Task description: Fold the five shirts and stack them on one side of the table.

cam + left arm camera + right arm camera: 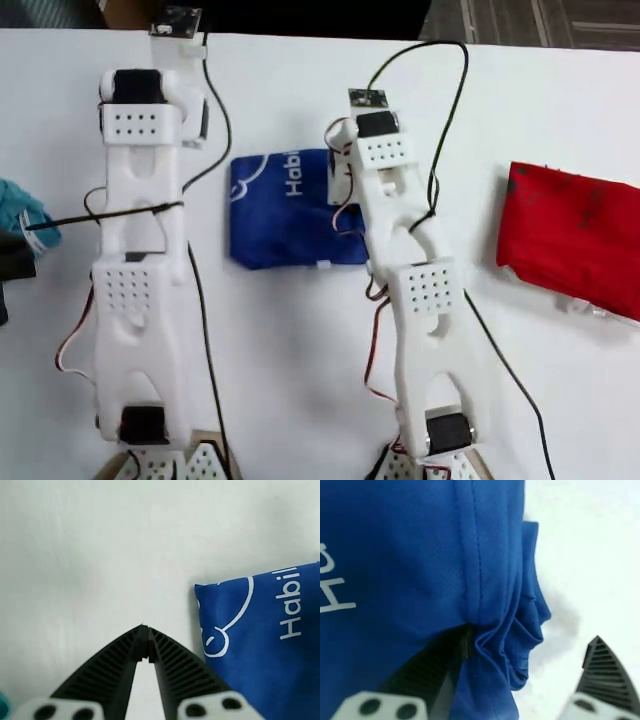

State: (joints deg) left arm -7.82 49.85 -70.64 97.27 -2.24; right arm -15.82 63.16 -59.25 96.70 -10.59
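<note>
My right pincer (530, 636) is wide open at the blue shirt (420, 555); I should pinch its edge deep. The left pincer (145, 632) is closed, empty.

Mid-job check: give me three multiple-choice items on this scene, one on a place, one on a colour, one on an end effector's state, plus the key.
1. Relative to the left arm and right arm, the blue shirt lies:
A) between them
B) beyond the left arm
C) beyond the right arm

2. The other shirt, beyond the right arm, is:
A) green
B) yellow
C) red

3. The left end effector is:
A) open
B) shut and empty
C) shut on the blue shirt

Key:
1 A, the high view shows it between them.
2 C, the cloth is plainly red.
3 B, in the left wrist view its tips meet over bare table.
</note>
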